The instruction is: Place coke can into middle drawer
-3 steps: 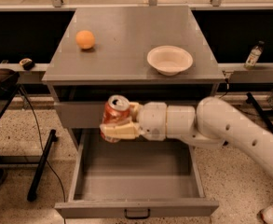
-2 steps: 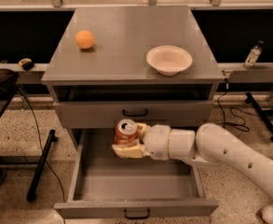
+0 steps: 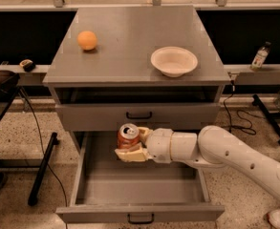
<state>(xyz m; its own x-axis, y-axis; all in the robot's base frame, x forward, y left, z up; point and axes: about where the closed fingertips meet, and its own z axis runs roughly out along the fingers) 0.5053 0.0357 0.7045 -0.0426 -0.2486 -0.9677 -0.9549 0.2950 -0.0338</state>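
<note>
The gripper [image 3: 134,145] hangs over the rear left part of the pulled-out middle drawer [image 3: 144,189], below the tabletop's front edge. Its fingers [image 3: 130,155] are clamped around the coke can [image 3: 128,136], which is upright with its silver top showing and its lower part hidden by the near finger, so whether its base touches the tray floor cannot be told. The arm [image 3: 235,156] is cut off at the right border, and on the tabletop [image 3: 130,27] an orange ball [image 3: 87,40] lies near the left edge and a bowl [image 3: 174,61] toward the front right corner.
</note>
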